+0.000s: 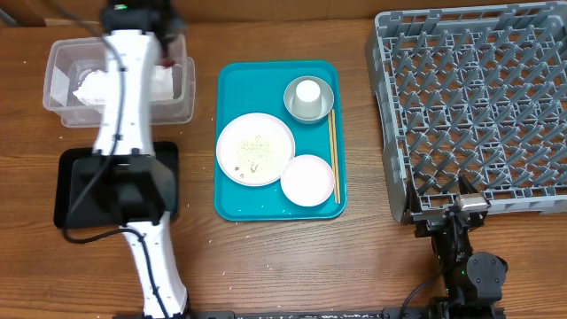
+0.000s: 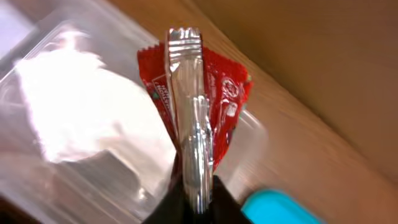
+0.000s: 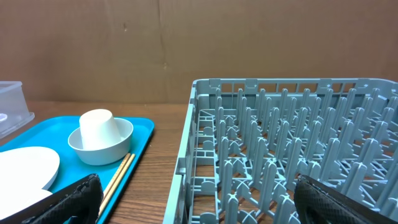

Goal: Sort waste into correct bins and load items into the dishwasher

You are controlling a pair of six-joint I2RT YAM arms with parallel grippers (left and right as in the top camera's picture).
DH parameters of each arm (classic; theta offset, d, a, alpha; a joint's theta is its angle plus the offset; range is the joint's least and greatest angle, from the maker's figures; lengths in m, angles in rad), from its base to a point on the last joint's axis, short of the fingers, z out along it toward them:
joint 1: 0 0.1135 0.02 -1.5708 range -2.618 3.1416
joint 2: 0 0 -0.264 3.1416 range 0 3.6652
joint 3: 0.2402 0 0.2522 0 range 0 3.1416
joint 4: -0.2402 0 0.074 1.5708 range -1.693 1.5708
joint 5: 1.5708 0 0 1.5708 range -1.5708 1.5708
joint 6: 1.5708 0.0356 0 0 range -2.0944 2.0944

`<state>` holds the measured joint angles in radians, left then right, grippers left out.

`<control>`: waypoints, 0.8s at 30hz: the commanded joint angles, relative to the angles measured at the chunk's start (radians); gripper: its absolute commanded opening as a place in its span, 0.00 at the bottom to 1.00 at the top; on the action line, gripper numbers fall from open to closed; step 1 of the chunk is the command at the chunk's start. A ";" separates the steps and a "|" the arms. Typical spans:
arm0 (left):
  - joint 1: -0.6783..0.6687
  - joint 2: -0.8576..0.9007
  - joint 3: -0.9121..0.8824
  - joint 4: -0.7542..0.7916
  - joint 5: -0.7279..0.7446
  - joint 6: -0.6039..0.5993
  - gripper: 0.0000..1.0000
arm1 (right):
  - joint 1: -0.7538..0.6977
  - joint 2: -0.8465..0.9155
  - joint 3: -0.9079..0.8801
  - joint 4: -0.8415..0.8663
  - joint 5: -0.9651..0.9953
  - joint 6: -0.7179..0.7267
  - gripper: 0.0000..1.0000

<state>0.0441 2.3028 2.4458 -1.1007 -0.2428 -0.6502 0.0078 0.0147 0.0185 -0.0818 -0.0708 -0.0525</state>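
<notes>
The wooden table [image 1: 266, 266] bears 4 things: clear tub [image 1: 53, 89] beneath left pincer [image 2: 196, 199], black tray [image 1: 66, 190] in front of it, teal tray [image 1: 226, 133] to its right, grey rack [image 1: 478, 106] before right pincer [image 3: 199, 205].

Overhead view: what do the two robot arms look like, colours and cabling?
The left arm has white tubular links joined by bulky black joint housings, with a thin black cable running along it. The right arm looks all black, carrying a small silver-grey block, with a black cable at its base.
</notes>
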 commanded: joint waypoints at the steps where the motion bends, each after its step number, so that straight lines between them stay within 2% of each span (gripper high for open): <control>1: 0.059 0.002 -0.003 0.001 0.028 -0.170 0.41 | -0.003 -0.012 -0.011 0.005 0.006 -0.001 1.00; 2: 0.073 0.002 -0.003 0.002 0.038 -0.170 0.69 | -0.003 -0.012 -0.011 0.005 0.006 -0.001 1.00; 3: 0.087 0.002 -0.003 0.001 0.052 -0.169 0.87 | -0.003 -0.012 -0.011 0.005 0.006 -0.001 1.00; 4: 0.098 0.002 -0.003 0.000 0.061 -0.168 0.95 | -0.003 -0.012 -0.011 0.005 0.006 -0.001 1.00; 7: 0.124 0.002 -0.003 -0.026 0.083 -0.158 0.99 | -0.003 -0.012 -0.011 0.005 0.006 -0.001 1.00; 12: 0.145 -0.016 -0.001 -0.109 0.108 -0.154 0.98 | -0.003 -0.012 -0.011 0.005 0.006 -0.001 1.00; 17: 0.148 -0.111 -0.001 -0.148 0.190 -0.071 0.99 | -0.003 -0.012 -0.011 0.005 0.006 -0.001 1.00; 21: 0.148 -0.245 -0.001 -0.224 0.162 -0.068 0.98 | -0.003 -0.012 -0.011 0.005 0.006 -0.001 1.00; 24: 0.148 -0.347 -0.001 -0.315 0.075 -0.081 0.98 | -0.003 -0.012 -0.011 0.005 0.006 -0.001 1.00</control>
<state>0.1852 2.1162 2.4374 -1.3716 -0.0959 -0.7448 0.0078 0.0147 0.0185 -0.0818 -0.0708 -0.0525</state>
